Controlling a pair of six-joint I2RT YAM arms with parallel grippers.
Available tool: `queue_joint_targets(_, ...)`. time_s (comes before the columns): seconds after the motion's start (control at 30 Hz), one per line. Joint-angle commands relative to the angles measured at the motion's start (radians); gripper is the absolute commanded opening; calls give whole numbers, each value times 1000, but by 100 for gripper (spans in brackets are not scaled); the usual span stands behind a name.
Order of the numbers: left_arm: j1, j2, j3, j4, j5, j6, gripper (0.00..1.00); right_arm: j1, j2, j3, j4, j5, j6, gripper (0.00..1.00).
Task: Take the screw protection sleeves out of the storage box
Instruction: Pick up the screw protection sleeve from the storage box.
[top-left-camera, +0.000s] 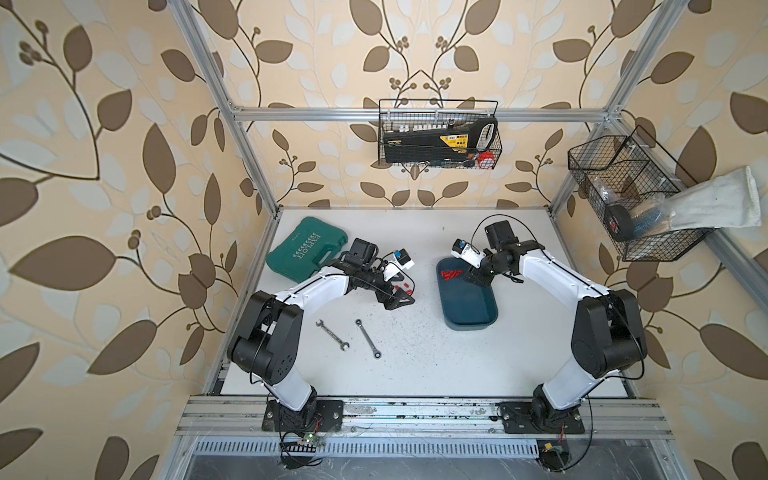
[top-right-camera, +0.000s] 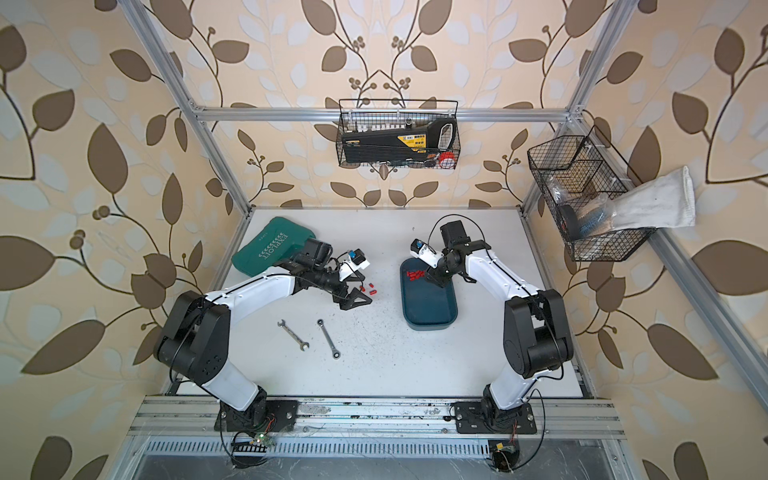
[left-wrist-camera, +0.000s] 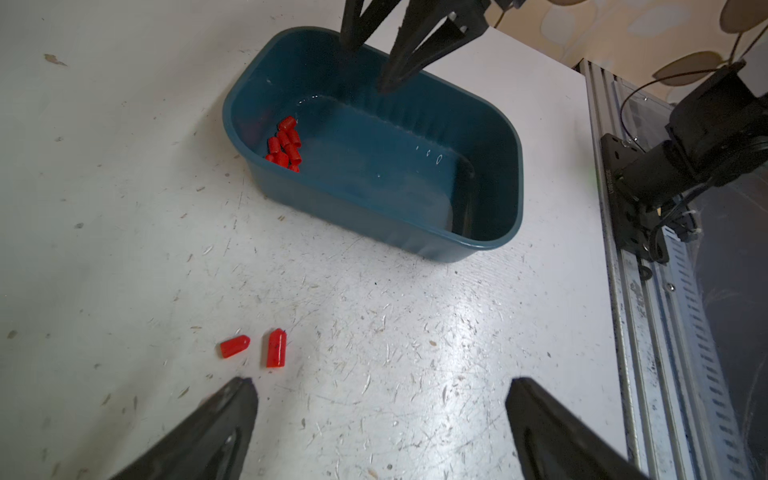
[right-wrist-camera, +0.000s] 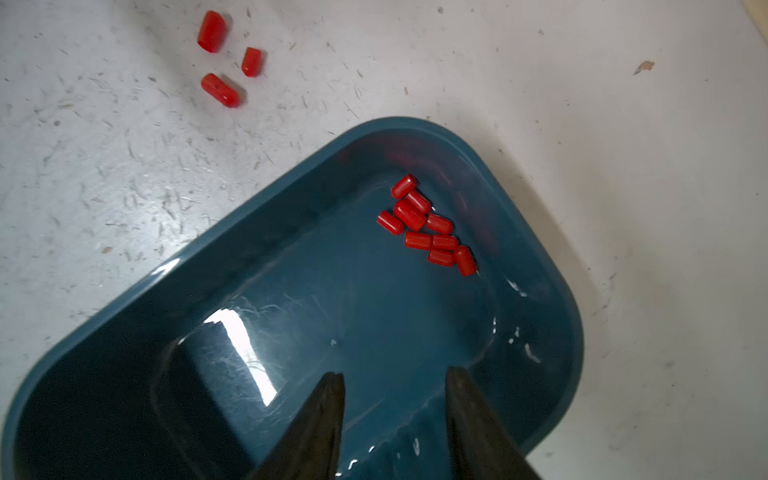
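A cluster of glossy red, round-ended screw protection sleeves (right-wrist-camera: 409, 214) is seen in one corner of the smooth teal plastic storage box (right-wrist-camera: 374, 332). Three loose sleeves (right-wrist-camera: 212, 31) lie on the scratched white tabletop (left-wrist-camera: 374, 324). The right gripper (right-wrist-camera: 394, 374) is held part-spread and empty over the box, and the left gripper (left-wrist-camera: 380, 384) is spread wide. "EXPLOIT" is moulded on the green tool case (top-left-camera: 307, 249).

Bright red: screw protection sleeves (right-wrist-camera: 409, 214). Dark teal-blue, glossy: storage box (top-left-camera: 471, 305), right of centre in both top views. Green with white lettering: tool case (top-left-camera: 305, 249), left of centre. Silver-grey: two wrenches (top-left-camera: 331, 335). White, speckled with dark scuffs: table (top-left-camera: 415, 365). Beige with brown leaf-and-vine pattern: wallpaper (top-left-camera: 104, 166). Black wire mesh: baskets (top-left-camera: 598, 160), upper centre and upper right.
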Motion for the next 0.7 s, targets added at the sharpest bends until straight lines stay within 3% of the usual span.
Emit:
queue_joint_targets(0.0, -10, 20, 39, 95, -48, -142, 99, 1, 64, -3, 86, 48, -91, 42)
queue_joint_targets(0.37, -24, 80, 61, 138, -113, -275, 99, 4, 234, 70, 176, 90, -101, 37)
queue_joint_targets(0.67, -24, 64, 59, 117, -87, -233, 99, 6, 290, 75, 223, 119, -149, 31)
